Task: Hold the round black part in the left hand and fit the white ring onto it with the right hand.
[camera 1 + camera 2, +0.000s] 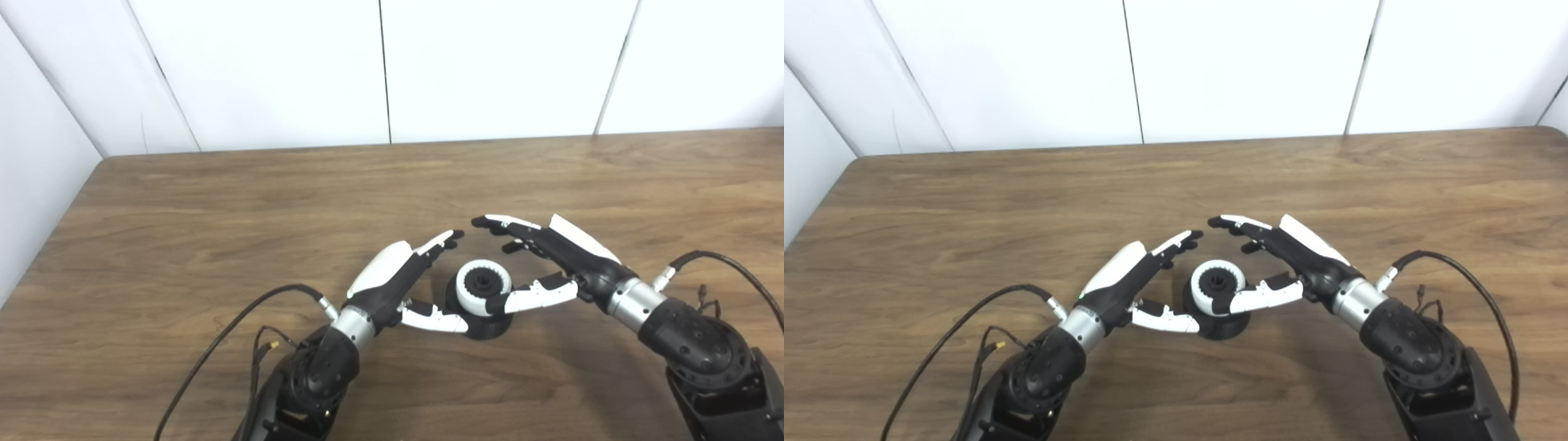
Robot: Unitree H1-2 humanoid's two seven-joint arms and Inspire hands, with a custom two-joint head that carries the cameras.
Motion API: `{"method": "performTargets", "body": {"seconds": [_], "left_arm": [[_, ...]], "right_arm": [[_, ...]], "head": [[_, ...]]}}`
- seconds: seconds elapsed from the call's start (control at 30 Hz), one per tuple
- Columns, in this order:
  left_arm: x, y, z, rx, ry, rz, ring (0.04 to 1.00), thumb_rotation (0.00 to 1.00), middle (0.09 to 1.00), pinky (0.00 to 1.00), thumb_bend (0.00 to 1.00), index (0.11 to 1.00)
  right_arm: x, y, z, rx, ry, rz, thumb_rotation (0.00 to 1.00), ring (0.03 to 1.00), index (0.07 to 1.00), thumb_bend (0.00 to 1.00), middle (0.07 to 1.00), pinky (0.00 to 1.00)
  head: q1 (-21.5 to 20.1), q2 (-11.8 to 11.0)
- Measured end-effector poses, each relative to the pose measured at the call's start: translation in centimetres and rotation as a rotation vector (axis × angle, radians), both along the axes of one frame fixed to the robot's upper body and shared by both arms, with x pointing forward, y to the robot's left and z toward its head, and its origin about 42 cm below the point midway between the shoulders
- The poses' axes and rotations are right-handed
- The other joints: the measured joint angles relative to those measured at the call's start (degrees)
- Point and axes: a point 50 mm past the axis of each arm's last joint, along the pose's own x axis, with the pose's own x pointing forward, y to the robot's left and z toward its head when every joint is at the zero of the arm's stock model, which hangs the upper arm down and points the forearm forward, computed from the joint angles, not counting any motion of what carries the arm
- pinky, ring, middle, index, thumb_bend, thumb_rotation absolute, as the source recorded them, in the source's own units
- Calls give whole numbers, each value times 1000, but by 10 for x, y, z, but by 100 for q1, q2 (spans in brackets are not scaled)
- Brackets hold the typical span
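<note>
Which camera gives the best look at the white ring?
The left eye view: the white ring shows slightly larger there, toothed inside visible. The right eye view shows it too, with the right hand thumb crossing its front edge.

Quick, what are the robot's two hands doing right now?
Left hand: open, holding nothing, beside the round black part.
Right hand: open, holding nothing, by the white ring.

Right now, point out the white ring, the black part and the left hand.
white ring [468, 295]: left eye view, left side of its outer wall.
black part [490, 329]: left eye view, front of its base.
left hand [392, 278]: left eye view, back of the hand.
</note>
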Motion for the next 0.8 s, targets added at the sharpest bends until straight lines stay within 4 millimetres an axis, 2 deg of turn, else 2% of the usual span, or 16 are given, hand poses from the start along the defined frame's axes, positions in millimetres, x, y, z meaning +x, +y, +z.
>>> {"method": "performTargets", "body": {"seconds": [0.13,0.23,0.27,0.33,0.4,0.5,0.57,0.67,0.8], "left_arm": [[-4,6,-1,-46,14,14,944,477,963,850,1000,1000],[-9,13,-5,-110,32,40,942,613,968,846,955,996],[-11,14,-6,-135,33,58,944,669,972,852,910,997],[-18,16,-11,-201,44,97,976,890,993,906,765,1000],[-27,18,-18,-283,58,143,992,962,999,949,682,1000],[-36,21,-25,-424,86,232,994,994,1000,967,633,1000],[-39,22,-29,-518,87,303,992,999,1000,970,615,1000],[-39,26,-35,-579,70,363,1000,1000,1000,989,615,1000],[-40,41,-40,-619,28,463,1000,1000,1000,1000,580,1000]], "right_arm": [[-4,-5,-5,79,22,-49,555,945,898,967,936,891],[-11,-5,-14,164,44,-89,670,950,896,890,934,928],[-13,-5,-17,185,48,-109,699,951,897,854,936,930],[-20,-5,-25,226,60,-157,799,966,909,685,955,939],[-26,-3,-32,273,67,-207,865,962,910,579,958,925],[-33,2,-41,352,80,-274,925,971,927,450,978,911],[-35,7,-51,441,109,-316,981,993,952,379,996,958],[-36,11,-58,531,145,-339,999,1000,978,408,1000,996],[-35,6,-60,632,154,-389,1000,1000,964,471,1000,1000]], "head": [[-44,-53],[-79,-105],[-88,-106],[-88,-141],[-79,-158],[-62,-176],[-53,-185],[-70,-176],[-88,-176]]}}
